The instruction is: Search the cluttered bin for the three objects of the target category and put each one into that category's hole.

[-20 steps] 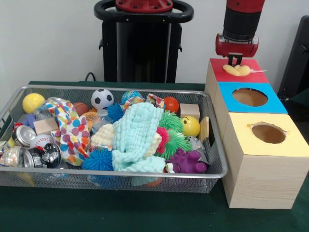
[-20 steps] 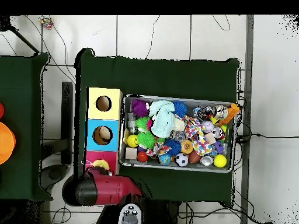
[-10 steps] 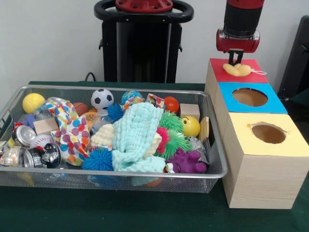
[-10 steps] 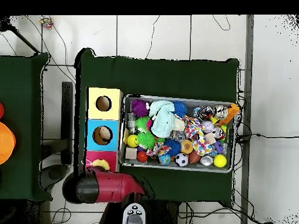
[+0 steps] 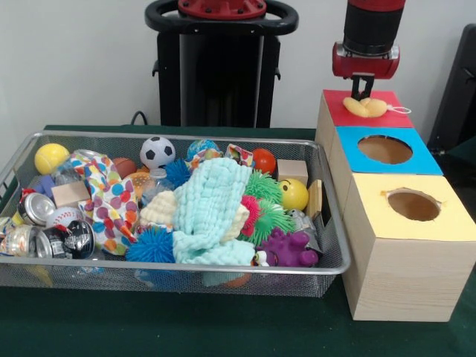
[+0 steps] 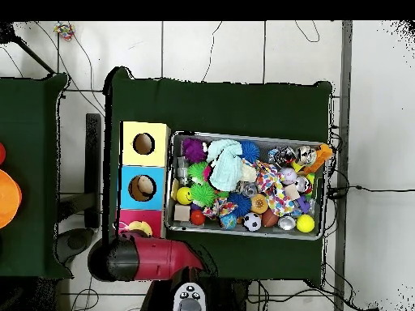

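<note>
A pale yellow soft toy (image 5: 366, 107) with a thin white string lies on top of the red box (image 5: 336, 113), over where its hole would be. My gripper (image 5: 362, 92) hangs just above the toy, closed and holding nothing. In the overhead view the red arm (image 6: 150, 257) covers the gripper, and the toy (image 6: 139, 227) shows on the red box (image 6: 152, 217). The wire bin (image 5: 327, 195) holds balls, spiky rubber toys, cans, wooden blocks and cloths.
Next to the red box stand a blue box (image 5: 422, 161) and a yellow box (image 5: 455, 223), each with a round hole, in a row at the bin's right. A crumpled mint cloth (image 5: 212, 208) covers the bin's middle. Green cloth covers the table (image 5: 186, 327).
The gripper has risen a little off the yellow toy, which stays lying on the red box. Nothing in the bin has moved.
</note>
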